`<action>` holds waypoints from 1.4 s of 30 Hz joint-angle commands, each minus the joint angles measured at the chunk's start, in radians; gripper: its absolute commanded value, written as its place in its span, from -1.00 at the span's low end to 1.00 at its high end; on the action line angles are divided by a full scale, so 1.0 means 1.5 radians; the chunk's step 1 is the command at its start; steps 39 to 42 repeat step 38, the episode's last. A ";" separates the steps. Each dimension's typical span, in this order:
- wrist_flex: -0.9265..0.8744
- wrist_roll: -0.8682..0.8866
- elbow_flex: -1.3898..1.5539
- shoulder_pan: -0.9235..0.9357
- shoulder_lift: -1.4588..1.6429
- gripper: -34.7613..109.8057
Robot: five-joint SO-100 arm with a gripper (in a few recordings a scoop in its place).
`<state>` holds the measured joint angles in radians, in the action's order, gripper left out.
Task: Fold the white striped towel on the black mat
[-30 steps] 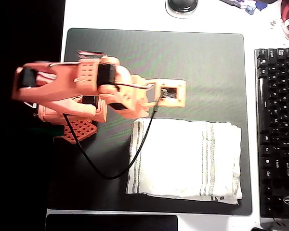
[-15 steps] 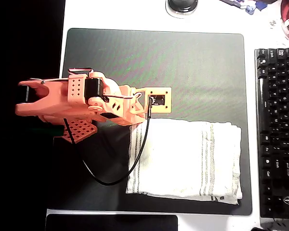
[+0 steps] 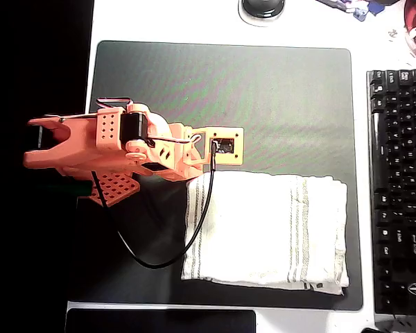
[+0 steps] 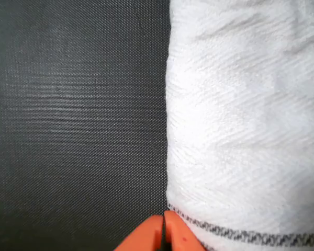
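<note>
The white striped towel (image 3: 263,229) lies as a flat rectangle on the lower right part of the black mat (image 3: 263,90), with thin grey-green stripes near its left and right edges. My orange arm (image 3: 125,146) reaches in from the left and ends just above the towel's upper left corner. In the wrist view my gripper (image 4: 163,234) is shut, its orange fingertips (image 4: 180,238) pressed together at the towel's edge (image 4: 240,130), next to a dark stripe. Nothing visibly sits between the fingers. Bare mat (image 4: 73,120) lies to the left.
A black keyboard (image 3: 399,187) stands along the mat's right side. A round dark object (image 3: 262,8) sits beyond the mat's top edge. The arm's black cable (image 3: 187,239) loops across the towel's left edge. The mat's upper half is bare.
The arm has drawn back to the left, and the wrist end now sits over the towel's upper left corner. The towel has not moved.
</note>
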<state>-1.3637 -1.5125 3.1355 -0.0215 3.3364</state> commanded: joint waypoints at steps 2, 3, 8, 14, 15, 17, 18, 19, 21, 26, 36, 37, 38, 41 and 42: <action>-0.015 -0.015 0.015 -0.004 0.015 -0.45; -0.016 -0.015 0.015 -0.003 0.015 -0.45; -0.016 -0.016 0.015 0.000 0.015 -0.45; -0.016 -0.016 0.015 0.001 0.015 -0.45; -0.016 -0.016 0.015 0.001 0.015 -0.45; -0.016 -0.016 0.015 0.001 0.015 -0.45; -0.016 -0.016 0.015 0.001 0.015 -0.45; -0.016 -0.016 0.015 0.001 0.015 -0.45; -0.016 -0.016 0.015 0.001 0.015 -0.45; -0.016 -0.016 0.015 0.001 0.015 -0.45; -0.016 -0.016 0.015 0.001 0.015 -0.45; -0.016 -0.016 0.015 0.001 0.015 -0.45; -0.016 -0.016 0.015 0.001 0.015 -0.45; -0.016 -0.016 0.015 0.001 0.015 -0.45; -0.016 -0.016 0.015 0.001 0.015 -0.45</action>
